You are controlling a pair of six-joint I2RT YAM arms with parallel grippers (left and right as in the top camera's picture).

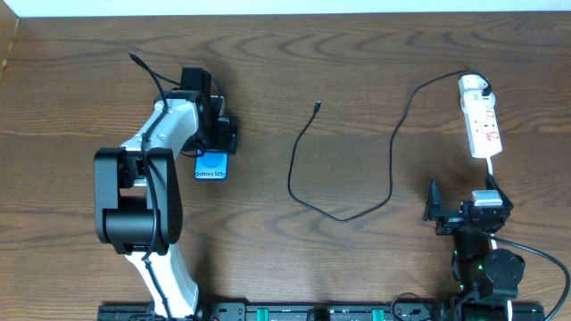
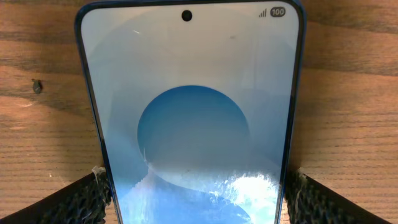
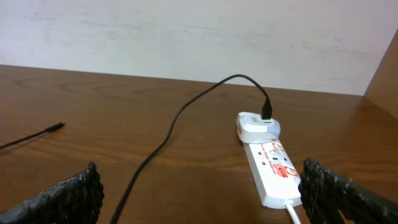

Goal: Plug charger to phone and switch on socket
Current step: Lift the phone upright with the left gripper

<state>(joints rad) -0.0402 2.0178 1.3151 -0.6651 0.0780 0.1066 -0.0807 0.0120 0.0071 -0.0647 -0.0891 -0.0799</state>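
Dark wood-grain table, with a pale wall behind its far edge. No containers in view.

The phone lies flat on the left side of the table with the screen up. It has a blue frame, a pale screen with a blue disc and a punch-hole camera at the top. The left gripper is over its middle, jaws set wide. The pads are right at both long edges, but I can't tell whether they grip it.

The charger is a thin black cable looping across mid-table. Its plug tip lies loose on the wood, well apart from the phone. The other end runs into a white adapter seated in the far end of the socket. The socket is a white power strip with red marks, on the right side of the table.

The right gripper is spread wide and holds nothing, near the strip's near end.
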